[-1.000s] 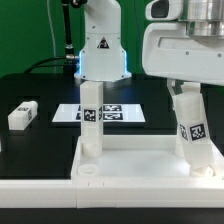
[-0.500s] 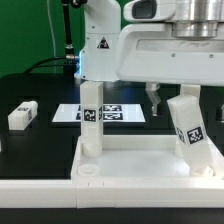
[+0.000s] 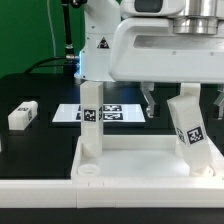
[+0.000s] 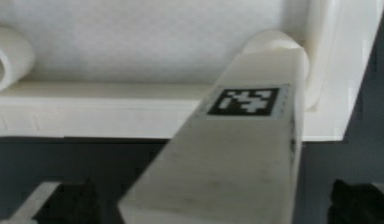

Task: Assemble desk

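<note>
A black table (image 3: 40,150) is seen carrying 3 things. The white desk top (image 3: 130,165) is laid directly beneath the gripper (image 3: 184,108). The marker board (image 3: 120,112) is laid flat beyond the gripper, toward the exterior view's left. 1 loose leg (image 3: 22,115) is laid well apart from the gripper, farther to that same side.

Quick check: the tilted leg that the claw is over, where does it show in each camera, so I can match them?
Exterior view: the tilted leg leans at the exterior view's right, on the desk top, between the fingers of the open claw.
Wrist view: the same leg fills the middle of the picture.
Shared landmark: the square tag on that leg.
</note>
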Tool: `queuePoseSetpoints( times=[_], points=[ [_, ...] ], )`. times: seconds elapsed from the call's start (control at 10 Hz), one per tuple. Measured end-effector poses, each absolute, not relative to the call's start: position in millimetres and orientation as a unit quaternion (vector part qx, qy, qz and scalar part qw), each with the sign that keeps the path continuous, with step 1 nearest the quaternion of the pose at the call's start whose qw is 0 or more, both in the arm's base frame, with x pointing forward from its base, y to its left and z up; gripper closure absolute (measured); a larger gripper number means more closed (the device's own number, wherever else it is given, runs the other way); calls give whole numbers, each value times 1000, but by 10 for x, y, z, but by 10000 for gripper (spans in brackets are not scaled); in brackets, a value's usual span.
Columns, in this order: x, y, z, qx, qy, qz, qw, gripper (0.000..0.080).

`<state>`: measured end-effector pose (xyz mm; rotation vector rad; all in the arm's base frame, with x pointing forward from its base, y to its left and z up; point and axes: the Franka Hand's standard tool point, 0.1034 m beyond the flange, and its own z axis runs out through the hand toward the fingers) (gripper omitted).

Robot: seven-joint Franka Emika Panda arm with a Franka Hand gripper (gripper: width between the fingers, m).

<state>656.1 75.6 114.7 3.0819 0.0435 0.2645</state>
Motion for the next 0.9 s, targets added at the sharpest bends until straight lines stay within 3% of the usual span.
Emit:
queuePoseSetpoints(
  times=[0.3, 0.5, 0.6, 0.7, 0.9],
  points=[
    [6562, 727, 1143, 996, -2, 85, 23, 150],
    [6571, 732, 1153, 996, -10, 87, 21, 408],
    [6576, 745, 1154, 994, -55, 89, 16, 408],
    [6574, 740, 1146, 992, -87, 89, 13, 509],
    [6573, 740, 1144, 986, -138, 89, 8, 509]
  ],
)
